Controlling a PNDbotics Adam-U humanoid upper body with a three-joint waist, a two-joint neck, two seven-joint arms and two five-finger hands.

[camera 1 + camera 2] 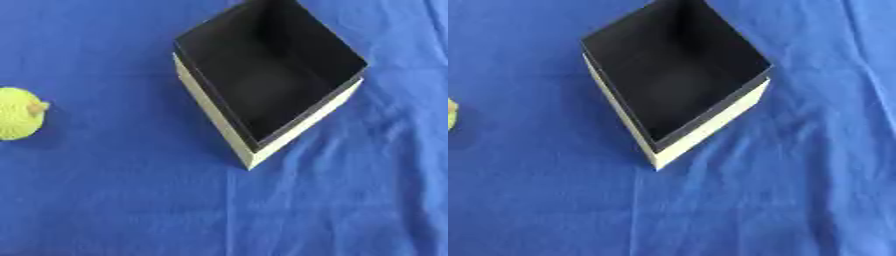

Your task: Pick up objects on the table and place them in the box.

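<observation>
Since neither hand is in view and its state cannot be told, bring one over the yellow-green object point(19, 113) left of the empty box point(271, 75), then close round it.

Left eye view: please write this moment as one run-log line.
open black-lined cardboard box: empty | round yellow-green knitted object: on blue cloth, left of box | robot hands: not visible

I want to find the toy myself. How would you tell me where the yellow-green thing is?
Start at the open black box in the middle of the blue cloth. Look far to its left, at the picture's edge: the round yellow-green ball with a small tan nub lies there, the only loose thing.
</observation>
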